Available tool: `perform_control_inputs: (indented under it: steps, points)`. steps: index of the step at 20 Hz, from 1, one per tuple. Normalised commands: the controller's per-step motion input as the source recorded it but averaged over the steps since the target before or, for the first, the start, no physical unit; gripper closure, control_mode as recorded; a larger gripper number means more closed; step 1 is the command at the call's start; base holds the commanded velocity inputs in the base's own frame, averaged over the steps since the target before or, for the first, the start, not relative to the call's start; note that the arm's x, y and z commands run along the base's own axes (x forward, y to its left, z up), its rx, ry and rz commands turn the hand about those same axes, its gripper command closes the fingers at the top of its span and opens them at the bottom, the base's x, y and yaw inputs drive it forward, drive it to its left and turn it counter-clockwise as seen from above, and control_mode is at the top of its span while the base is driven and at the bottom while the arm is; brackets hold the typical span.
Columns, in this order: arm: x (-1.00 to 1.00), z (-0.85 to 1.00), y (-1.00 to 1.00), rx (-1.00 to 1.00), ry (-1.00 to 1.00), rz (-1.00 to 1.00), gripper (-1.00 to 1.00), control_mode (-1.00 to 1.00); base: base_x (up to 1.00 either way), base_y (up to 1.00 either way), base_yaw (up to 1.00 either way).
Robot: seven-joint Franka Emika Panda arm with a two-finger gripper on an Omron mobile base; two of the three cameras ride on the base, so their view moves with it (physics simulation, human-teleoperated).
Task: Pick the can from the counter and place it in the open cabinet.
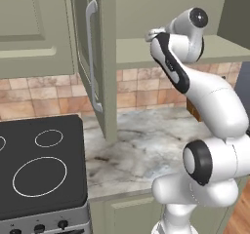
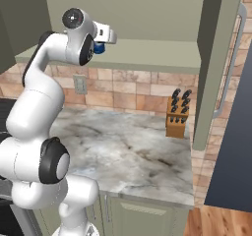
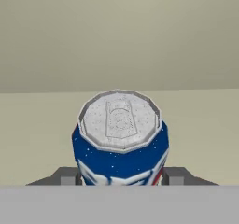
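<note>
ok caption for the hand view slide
Gripper shut on the blue can, facing the cabinet shelf.

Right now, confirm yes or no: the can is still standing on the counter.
No: the can sits between the end effector's fingers up at the open cabinet shelf.

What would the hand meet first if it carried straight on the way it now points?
Probably the cabinet's back wall. The hand, shut on the can, points into the open cabinet above its shelf; nothing else stands between, though depth is unclear.
</note>
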Motion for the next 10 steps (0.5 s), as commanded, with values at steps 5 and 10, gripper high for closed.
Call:
perform_control_inputs:
  steps: [5, 10]
  points:
    - [0.16, -0.18, 0.00, 0.00, 0.00, 0.00, 1.00, -1.00, 0.00, 0.00, 0.00]
    - [0.18, -0.21, 0.00, 0.00, 0.00, 0.00, 1.00, -1.00, 0.00, 0.00, 0.00]
